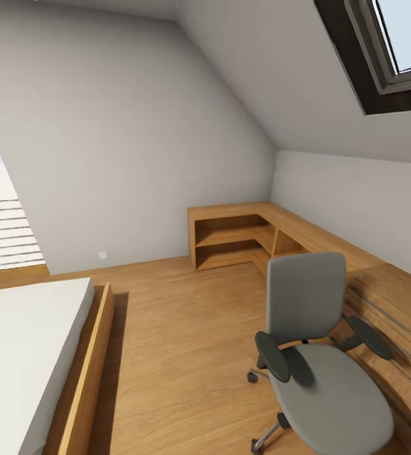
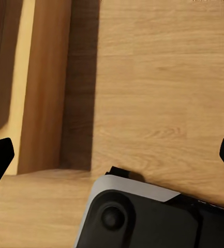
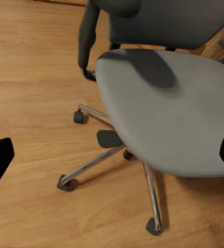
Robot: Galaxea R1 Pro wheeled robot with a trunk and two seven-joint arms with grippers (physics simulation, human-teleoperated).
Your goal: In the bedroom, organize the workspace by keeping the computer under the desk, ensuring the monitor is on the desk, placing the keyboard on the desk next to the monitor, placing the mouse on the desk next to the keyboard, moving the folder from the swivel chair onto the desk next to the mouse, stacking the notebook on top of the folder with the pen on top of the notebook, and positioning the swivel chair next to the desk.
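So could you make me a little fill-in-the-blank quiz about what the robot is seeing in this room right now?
1. The seat of the swivel chair is ____; nothing lies on it.
2. The floor is made of ____.
3. The bed stands to the ____ of the chair in the head view.
4. The low cabinet with open shelves stands in the room's ____.

Missing words: empty; wood; left; corner

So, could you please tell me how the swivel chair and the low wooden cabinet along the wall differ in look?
The swivel chair is grey and padded; the low wooden cabinet is bare light wood. The chair stands on a chrome star base with castors; the cabinet sits flat on the floor, with open shelves. Both stand on the wooden floor.
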